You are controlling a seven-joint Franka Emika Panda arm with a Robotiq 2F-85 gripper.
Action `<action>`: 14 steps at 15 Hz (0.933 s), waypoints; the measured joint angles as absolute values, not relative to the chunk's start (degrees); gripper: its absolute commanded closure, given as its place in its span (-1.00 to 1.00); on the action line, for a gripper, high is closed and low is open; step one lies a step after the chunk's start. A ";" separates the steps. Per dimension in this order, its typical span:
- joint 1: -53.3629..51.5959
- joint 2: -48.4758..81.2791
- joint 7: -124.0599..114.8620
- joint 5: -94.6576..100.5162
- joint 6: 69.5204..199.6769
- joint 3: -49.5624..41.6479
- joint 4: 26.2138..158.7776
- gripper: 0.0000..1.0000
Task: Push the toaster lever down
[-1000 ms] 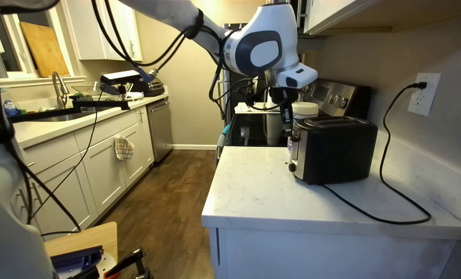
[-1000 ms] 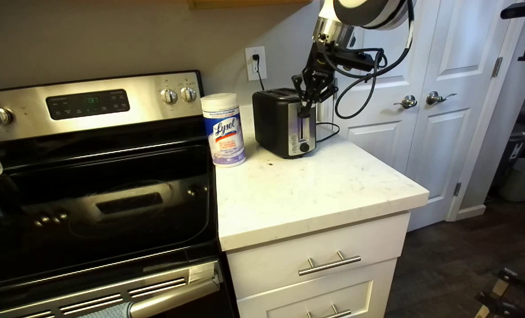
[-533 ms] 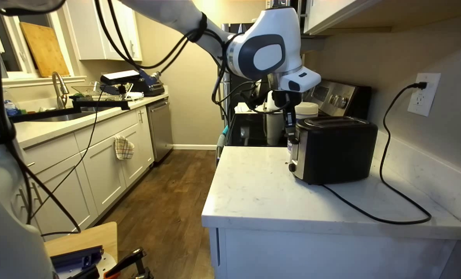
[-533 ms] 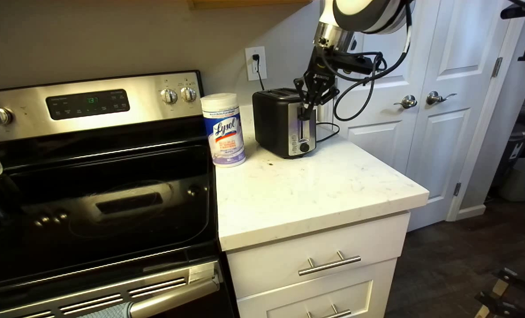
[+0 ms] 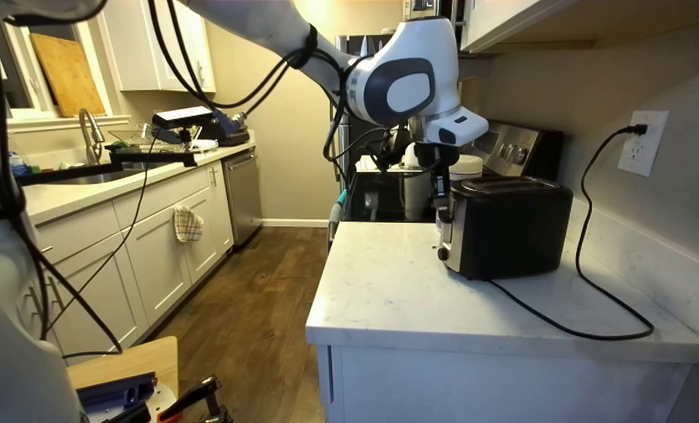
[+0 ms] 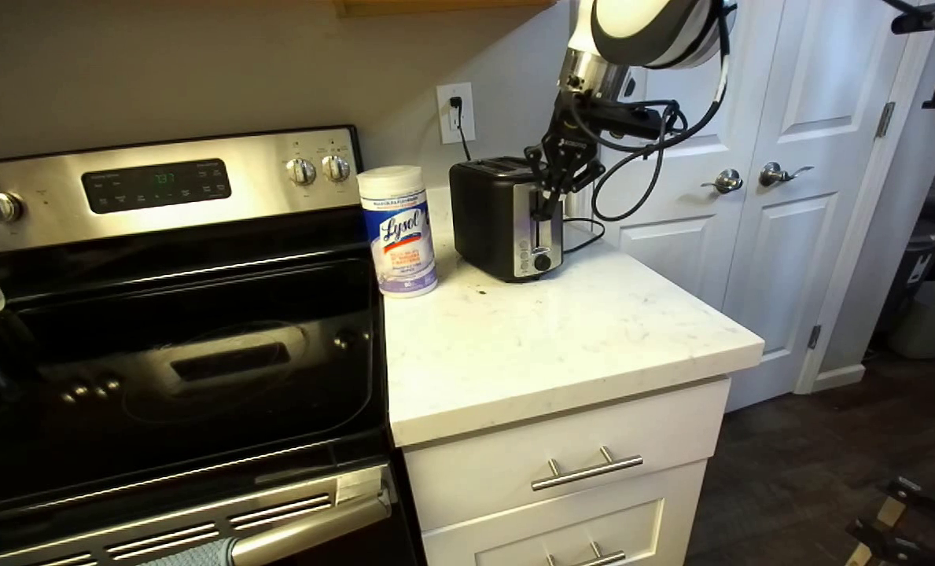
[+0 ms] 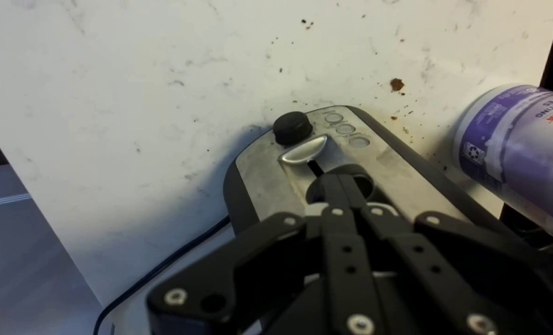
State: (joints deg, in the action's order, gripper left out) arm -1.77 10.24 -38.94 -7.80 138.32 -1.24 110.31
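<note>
The black toaster (image 5: 514, 232) with a steel front panel stands on the white counter (image 6: 577, 322) in both exterior views. In the wrist view, its black lever (image 7: 315, 190) sits in a slot on the steel front (image 7: 271, 186), above a silver ledge and a black dial (image 7: 292, 128). My gripper (image 7: 343, 179) is shut, its two fingers together over the lever, partly hiding it. In the exterior views the fingertips of the gripper (image 6: 546, 196) are at the toaster's front, on top of the lever. Exact contact is hard to see.
A Lysol wipes canister (image 6: 400, 236) stands beside the toaster, near the stove (image 6: 200, 354). The toaster's cord (image 5: 590, 336) loops over the counter to a wall outlet (image 5: 643, 144). An upper cabinet (image 5: 537, 29) hangs above.
The arm and gripper have moved down a little along the toaster's front. The lever appears slightly lower in its slot. The toaster body and canister have stayed in place.
</note>
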 measured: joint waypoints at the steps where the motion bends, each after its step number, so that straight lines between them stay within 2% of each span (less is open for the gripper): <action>1: -1.79 10.61 -38.94 -7.80 138.47 -1.24 110.32 1.00; 14: -2.48 14.26 -39.44 -8.06 143.11 -1.42 112.25 1.00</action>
State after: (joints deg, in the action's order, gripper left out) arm -2.48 14.26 -39.44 -8.06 143.11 -1.42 112.25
